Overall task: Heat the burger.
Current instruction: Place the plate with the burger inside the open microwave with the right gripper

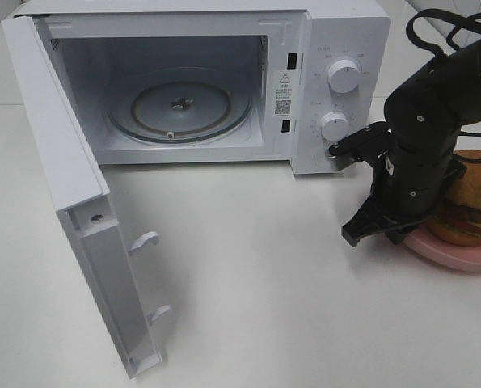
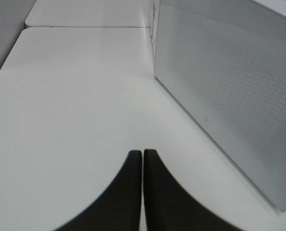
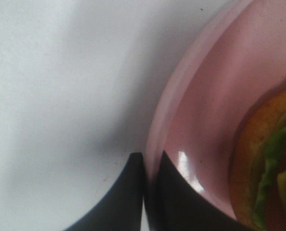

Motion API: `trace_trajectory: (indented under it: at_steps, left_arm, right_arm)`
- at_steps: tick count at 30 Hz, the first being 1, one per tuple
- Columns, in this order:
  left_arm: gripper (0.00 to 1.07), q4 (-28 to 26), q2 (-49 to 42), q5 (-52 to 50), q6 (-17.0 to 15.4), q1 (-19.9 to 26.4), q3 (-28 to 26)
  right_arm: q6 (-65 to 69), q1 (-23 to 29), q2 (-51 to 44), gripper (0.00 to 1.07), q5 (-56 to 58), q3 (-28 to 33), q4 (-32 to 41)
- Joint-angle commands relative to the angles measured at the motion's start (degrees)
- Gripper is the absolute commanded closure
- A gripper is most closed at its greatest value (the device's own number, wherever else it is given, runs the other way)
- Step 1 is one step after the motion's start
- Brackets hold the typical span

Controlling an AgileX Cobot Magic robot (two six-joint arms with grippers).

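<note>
The burger (image 1: pixel 473 200) with golden bun, green lettuce and yellow cheese sits on a pink plate (image 1: pixel 458 257) at the right edge of the table, to the right of the microwave. My right gripper (image 1: pixel 377 230) is down at the plate's left rim. In the right wrist view its jaws (image 3: pixel 148 166) are closed on the rim of the plate (image 3: pixel 205 96), one finger outside and one inside, with the burger (image 3: pixel 272 159) just beyond. My left gripper (image 2: pixel 142 156) is shut and empty above bare table; it does not show in the high view.
The white microwave (image 1: pixel 337 48) stands at the back, its door (image 1: pixel 62 162) swung wide open to the left, and the glass turntable (image 1: pixel 179 109) inside is bare. The left wrist view shows the microwave's perforated side wall (image 2: pixel 229 82) and white table (image 2: pixel 75 96).
</note>
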Motion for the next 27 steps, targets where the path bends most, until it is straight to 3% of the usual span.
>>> trace_trajectory:
  at_steps: [1, 11, 27]
  left_arm:
    - [1.06, -0.1, -1.1, -0.5, 0.0, 0.2, 0.1]
    - [1.06, -0.1, -1.1, -0.5, 0.0, 0.2, 0.1]
    - [1.06, -0.1, -1.1, -0.5, 0.0, 0.2, 0.1]
  right_arm:
    - [-0.1, 0.1, -1.5, 1.07, -0.5, 1.1, -2.2]
    - [0.3, 0.1, -7.2, 1.07, -5.8, 9.2, -9.3]
    - [-0.2, 2.0, -15.5, 1.07, -6.2, 14.7, -13.8]
